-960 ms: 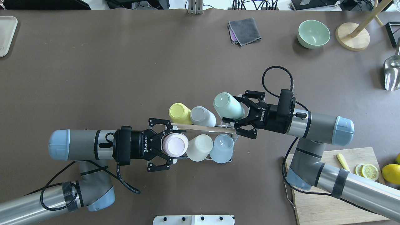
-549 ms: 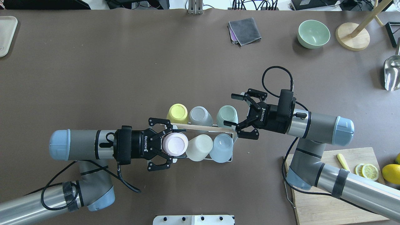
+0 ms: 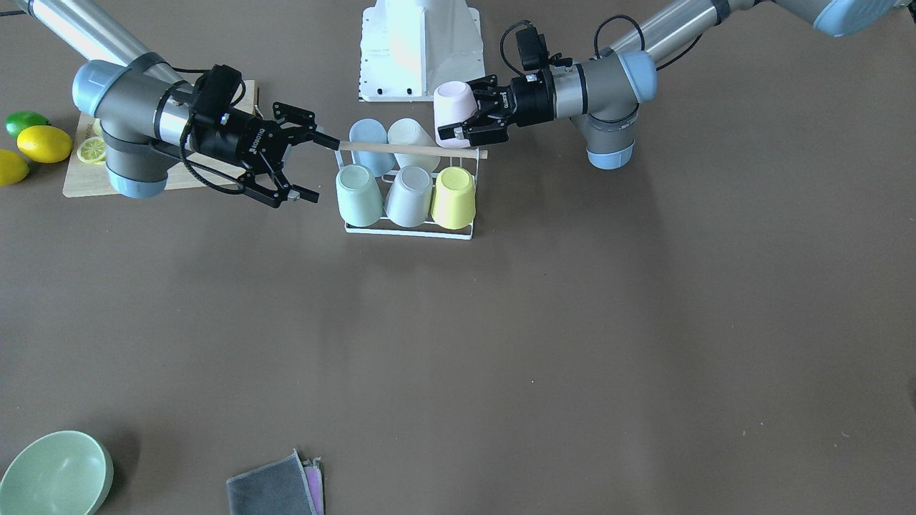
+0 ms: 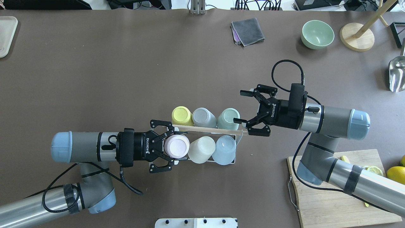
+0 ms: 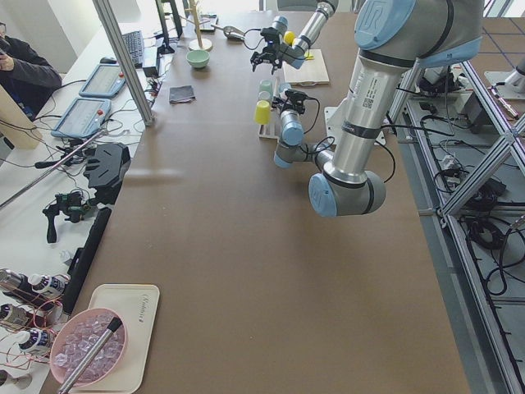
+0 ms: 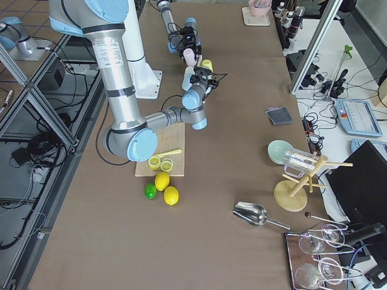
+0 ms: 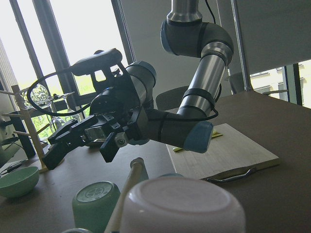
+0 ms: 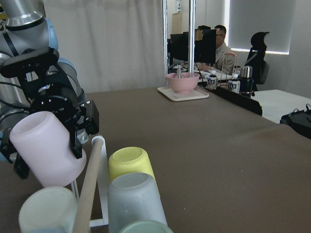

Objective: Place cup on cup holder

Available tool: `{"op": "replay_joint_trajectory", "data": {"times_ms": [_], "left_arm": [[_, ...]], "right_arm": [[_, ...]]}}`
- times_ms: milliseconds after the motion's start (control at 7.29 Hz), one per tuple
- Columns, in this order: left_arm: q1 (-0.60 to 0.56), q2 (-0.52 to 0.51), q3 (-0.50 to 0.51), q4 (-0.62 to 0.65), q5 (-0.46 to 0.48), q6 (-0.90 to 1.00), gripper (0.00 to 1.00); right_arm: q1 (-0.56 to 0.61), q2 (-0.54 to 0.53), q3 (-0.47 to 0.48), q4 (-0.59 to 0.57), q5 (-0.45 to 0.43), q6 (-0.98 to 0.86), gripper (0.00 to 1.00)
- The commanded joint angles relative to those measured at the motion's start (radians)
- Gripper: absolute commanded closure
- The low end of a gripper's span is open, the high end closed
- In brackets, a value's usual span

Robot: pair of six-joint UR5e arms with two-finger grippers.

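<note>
The cup holder (image 4: 235, 148), a white wire rack with a wooden dowel handle (image 4: 205, 129), stands at mid-table. Five cups sit upside down on it: yellow (image 4: 181, 115), grey (image 4: 203, 117), mint (image 4: 229, 118), cream (image 4: 202, 148) and light blue (image 4: 224, 149). My left gripper (image 4: 180, 145) is shut on a pink cup (image 3: 455, 104) and holds it tilted over the rack's near-left corner. I cannot tell whether it rests on a prong. My right gripper (image 4: 239, 106) is open and empty, just right of the mint cup.
A wooden board (image 4: 335, 190) with lemon slices and lemons (image 4: 397, 175) lies under my right arm. A grey cloth (image 4: 247, 31), green bowl (image 4: 317, 34), wooden stand (image 4: 357, 36) and metal scoop (image 4: 397, 74) sit at the far right. A tray (image 4: 6, 34) is far left.
My right gripper let go of the mint cup, which now sits upside down on the rack, and drew back to the right. My left gripper with the pink cup barely moved.
</note>
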Motion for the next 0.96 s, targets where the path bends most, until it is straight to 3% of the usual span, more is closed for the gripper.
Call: {"op": "replay_joint_trajectory", "data": {"times_ms": [0,137,274,549,686,823], "left_arm": [[0.002,-0.004,0.004,0.0,0.0,-0.001,0.51],[0.002,-0.004,0.004,0.0,0.0,-0.001,0.5],[0.0,-0.005,0.004,0.0,0.002,0.001,0.5],[0.003,-0.005,0.007,0.0,0.014,-0.001,0.48],[0.005,-0.004,0.007,0.0,0.014,0.001,0.46],[0.005,-0.004,0.006,0.0,0.014,-0.001,0.02]], "right_arm": [[0.183,-0.13,0.123,-0.263,0.32,-0.004,0.0],[0.273,-0.173,0.129,-0.353,0.456,-0.007,0.0],[0.334,-0.225,0.125,-0.409,0.526,-0.008,0.0],[0.453,-0.286,0.129,-0.602,0.559,-0.013,0.0],[0.49,-0.303,0.125,-0.753,0.56,-0.019,0.0],[0.55,-0.306,0.108,-0.89,0.551,-0.033,0.0]]}}
